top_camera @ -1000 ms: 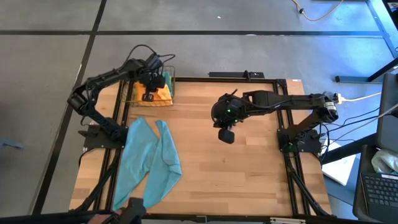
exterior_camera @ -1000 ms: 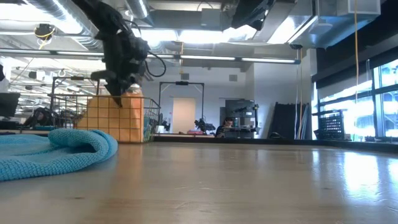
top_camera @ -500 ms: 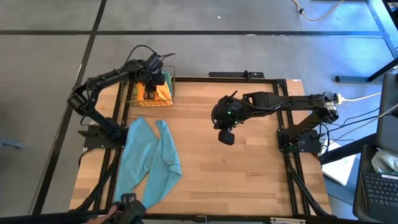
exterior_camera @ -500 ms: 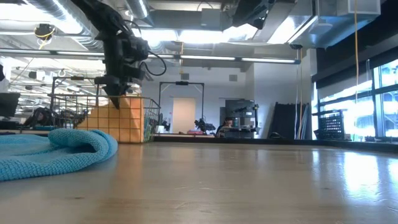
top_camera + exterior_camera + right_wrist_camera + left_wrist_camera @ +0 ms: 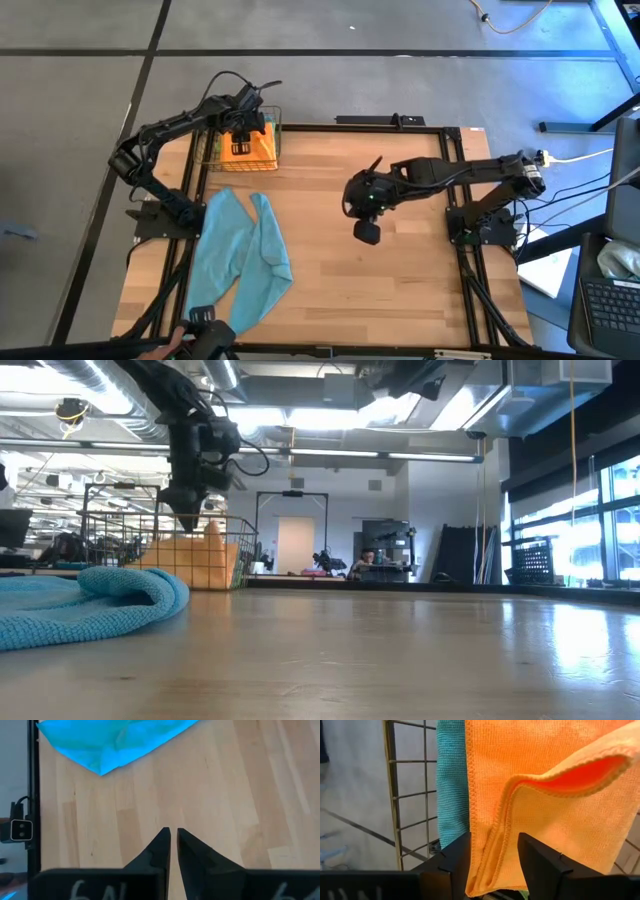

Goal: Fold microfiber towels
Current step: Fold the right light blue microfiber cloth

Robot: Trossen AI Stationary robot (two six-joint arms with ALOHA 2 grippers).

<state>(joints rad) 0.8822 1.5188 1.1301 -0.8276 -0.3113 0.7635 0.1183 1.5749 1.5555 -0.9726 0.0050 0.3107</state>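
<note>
Handling: orange towel [image 5: 555, 795] looks limp, light; best pinched at its folded edge.
Left hand [image 5: 492, 862]: open over basket [image 5: 212, 148].
Right hand [image 5: 173, 847]: closed, empty.

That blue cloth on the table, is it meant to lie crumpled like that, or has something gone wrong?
The teal towel lies unfolded and rumpled at the table's left side, one edge rolled up. The orange towel sits in the wire basket. Nothing looks spilled or damaged.
</note>
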